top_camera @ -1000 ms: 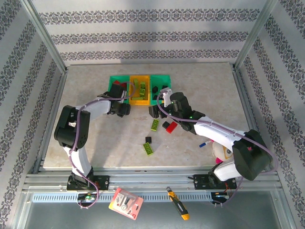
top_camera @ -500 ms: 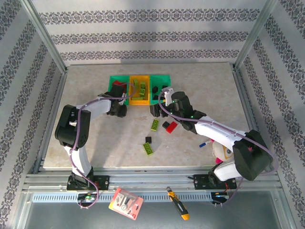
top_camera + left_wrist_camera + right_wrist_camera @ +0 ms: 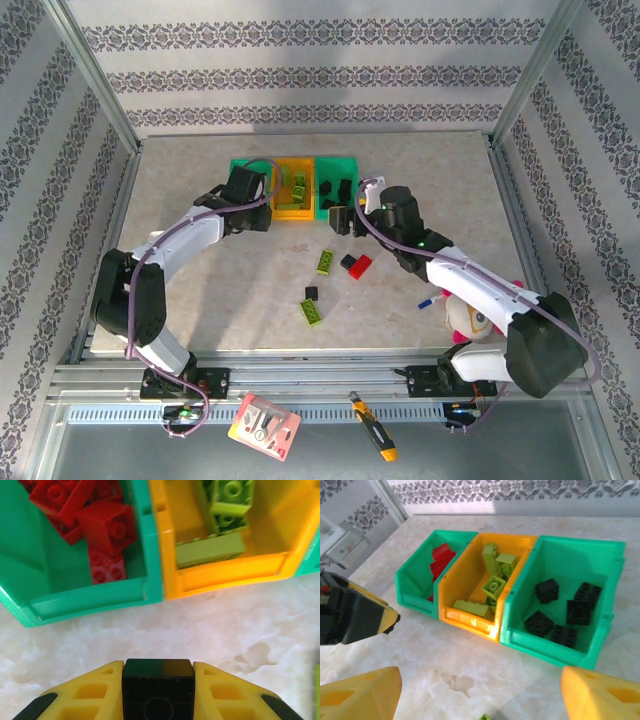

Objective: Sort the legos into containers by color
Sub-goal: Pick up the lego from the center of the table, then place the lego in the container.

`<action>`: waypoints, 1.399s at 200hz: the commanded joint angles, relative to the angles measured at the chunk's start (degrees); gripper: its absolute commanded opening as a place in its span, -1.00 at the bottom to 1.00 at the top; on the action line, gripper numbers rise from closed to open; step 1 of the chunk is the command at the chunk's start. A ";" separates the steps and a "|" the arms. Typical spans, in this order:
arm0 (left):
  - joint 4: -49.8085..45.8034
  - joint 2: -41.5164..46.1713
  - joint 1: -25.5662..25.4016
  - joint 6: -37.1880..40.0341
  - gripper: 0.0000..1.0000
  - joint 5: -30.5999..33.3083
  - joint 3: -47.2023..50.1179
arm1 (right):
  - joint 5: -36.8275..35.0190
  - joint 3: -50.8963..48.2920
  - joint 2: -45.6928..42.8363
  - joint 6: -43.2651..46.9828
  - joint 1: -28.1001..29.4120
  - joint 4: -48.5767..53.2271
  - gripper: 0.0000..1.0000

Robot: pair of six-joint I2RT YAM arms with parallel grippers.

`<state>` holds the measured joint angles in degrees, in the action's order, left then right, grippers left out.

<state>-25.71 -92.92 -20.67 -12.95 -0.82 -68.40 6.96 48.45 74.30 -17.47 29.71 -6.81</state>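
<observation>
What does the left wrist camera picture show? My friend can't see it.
The left pincer grips a black brick over the marble table. Ahead, a green bin holds red bricks and an orange bin holds lime green bricks.

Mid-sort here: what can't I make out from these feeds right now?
- Top view: the left arm covers most of the left green bin, hiding its contents.
- Left wrist view: the black brick clamped in the left gripper is cut off by the bottom edge.
- Right wrist view: the red bricks sit mostly behind their bin's wall; count unclear.
- Right wrist view: the fingers of the right gripper are cropped at the bottom corners.
</observation>
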 commanded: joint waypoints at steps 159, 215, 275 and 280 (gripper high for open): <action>-4.14 -38.68 -11.96 2.12 -0.59 -1.91 -55.65 | -6.61 -7.31 -20.08 -0.95 -5.02 13.10 0.64; -4.04 -40.86 -12.02 0.53 -0.02 -0.32 -57.06 | -7.62 -6.96 -21.29 -0.83 -5.10 15.57 0.65; 1.87 -25.76 -13.64 0.46 0.76 4.34 -36.16 | -4.89 -6.79 -20.90 0.75 -5.37 16.57 0.66; 2.26 -24.23 -13.98 0.04 0.77 4.84 -33.83 | -4.57 -6.79 -20.85 0.88 -5.37 16.61 0.66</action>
<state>-26.44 -125.89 -32.99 -12.05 0.71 -110.15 0.95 41.71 53.41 -17.63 24.84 8.88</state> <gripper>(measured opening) 0.871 0.828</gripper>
